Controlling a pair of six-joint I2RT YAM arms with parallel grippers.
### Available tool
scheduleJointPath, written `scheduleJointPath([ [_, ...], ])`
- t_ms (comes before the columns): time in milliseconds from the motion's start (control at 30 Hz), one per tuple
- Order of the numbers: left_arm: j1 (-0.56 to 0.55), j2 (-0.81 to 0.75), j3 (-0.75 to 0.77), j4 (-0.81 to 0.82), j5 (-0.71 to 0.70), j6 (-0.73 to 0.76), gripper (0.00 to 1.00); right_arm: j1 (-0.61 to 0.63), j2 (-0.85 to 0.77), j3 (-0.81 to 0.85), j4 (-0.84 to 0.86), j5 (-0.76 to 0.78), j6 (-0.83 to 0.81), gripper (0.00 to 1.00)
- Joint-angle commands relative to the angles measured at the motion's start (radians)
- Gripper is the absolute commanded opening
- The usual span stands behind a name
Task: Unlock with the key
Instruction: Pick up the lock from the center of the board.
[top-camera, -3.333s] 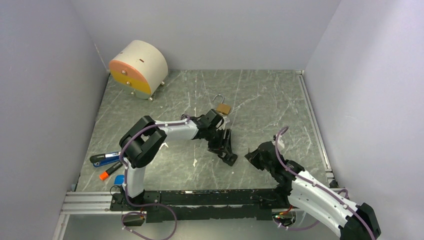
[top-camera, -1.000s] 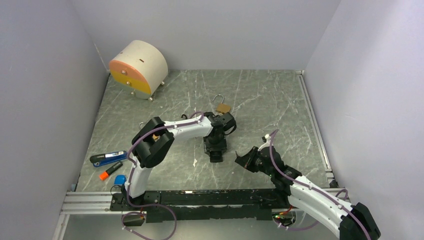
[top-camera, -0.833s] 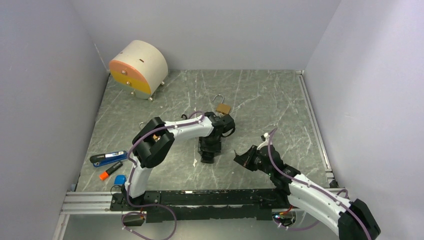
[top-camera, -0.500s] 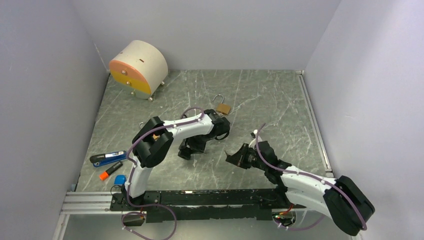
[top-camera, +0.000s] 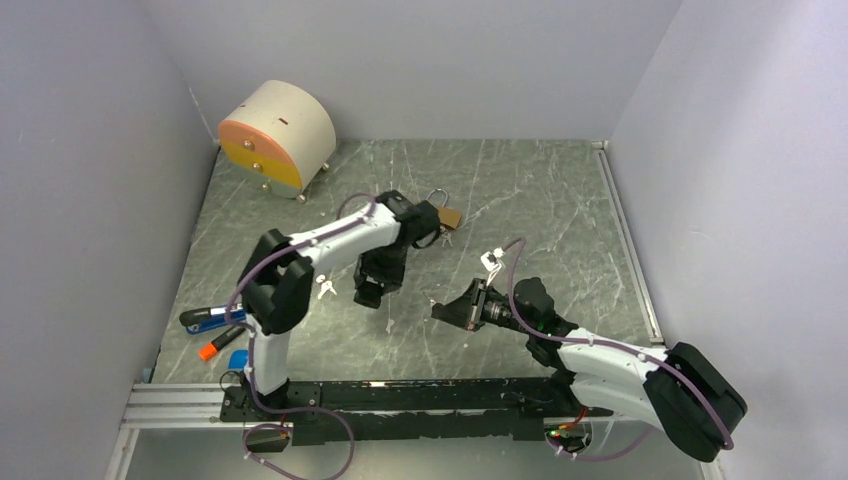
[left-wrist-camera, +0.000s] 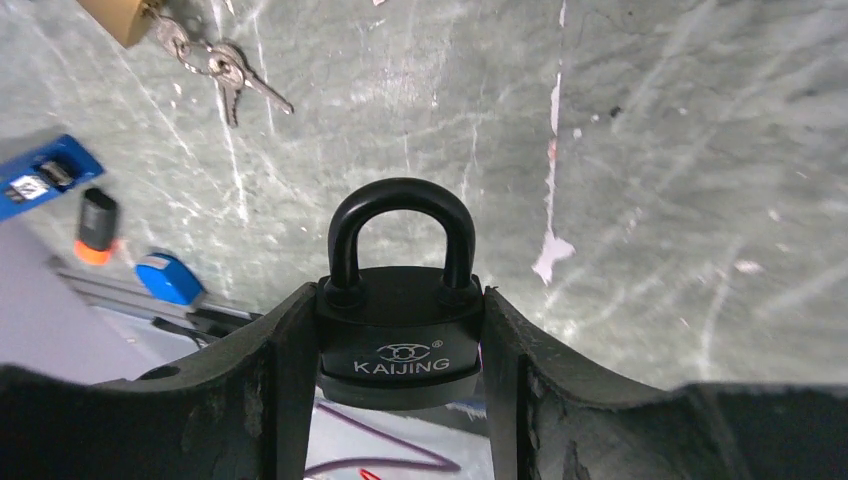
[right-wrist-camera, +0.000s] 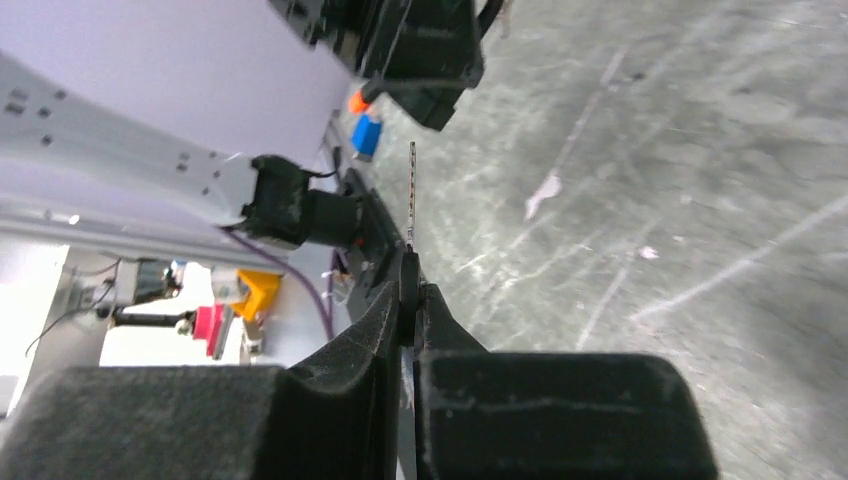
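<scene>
My left gripper (left-wrist-camera: 398, 296) is shut on a black padlock (left-wrist-camera: 400, 340) marked KAIJING, its shackle pointing away over the table. From above, the left gripper (top-camera: 368, 288) hangs left of the table's middle. My right gripper (right-wrist-camera: 410, 272) is shut on a thin key (right-wrist-camera: 412, 195), seen edge-on with its blade sticking out forward. The blade points up toward the left gripper (right-wrist-camera: 420, 45), with a clear gap between them. In the top view the right gripper (top-camera: 447, 311) sits to the right of the left one, aimed at it.
A brass padlock (top-camera: 447, 216) lies behind the left arm. Another brass padlock (left-wrist-camera: 115, 15) with a bunch of keys (left-wrist-camera: 225, 75) lies below the left arm. A cream round drawer unit (top-camera: 277, 137) stands at the back left. A blue tool (top-camera: 213, 318), an orange marker (top-camera: 220, 342) and a blue cap (top-camera: 238, 359) lie near left.
The left arm has swung left and turned, carrying the black padlock. The right arm has reached left across the table with the key, closing toward the left gripper.
</scene>
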Motion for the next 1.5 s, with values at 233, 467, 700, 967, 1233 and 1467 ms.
scheduleJointPath([
  [233, 0.157, -0.211, -0.011, -0.035, 0.441, 0.076, 0.15, 0.142, 0.027, 0.064, 0.272, -0.12, 0.034, 0.0],
  [467, 0.176, -0.258, -0.028, -0.058, 0.46, 0.082, 0.16, 0.181, 0.134, 0.115, 0.341, -0.188, 0.029, 0.0],
  [700, 0.195, -0.29, -0.068, -0.035, 0.484, 0.08, 0.16, 0.194, 0.213, 0.151, 0.4, -0.242, 0.034, 0.0],
  [967, 0.205, -0.306, -0.084, -0.022, 0.494, 0.079, 0.16, 0.211, 0.198, 0.182, 0.296, -0.23, -0.018, 0.0],
  [1233, 0.208, -0.328, -0.095, -0.005, 0.491, 0.073, 0.16, 0.229, 0.18, 0.205, 0.214, -0.21, -0.066, 0.0],
  [1467, 0.215, -0.3, -0.04, -0.007, 0.508, 0.092, 0.16, 0.236, 0.191, 0.255, 0.113, -0.196, -0.12, 0.0],
])
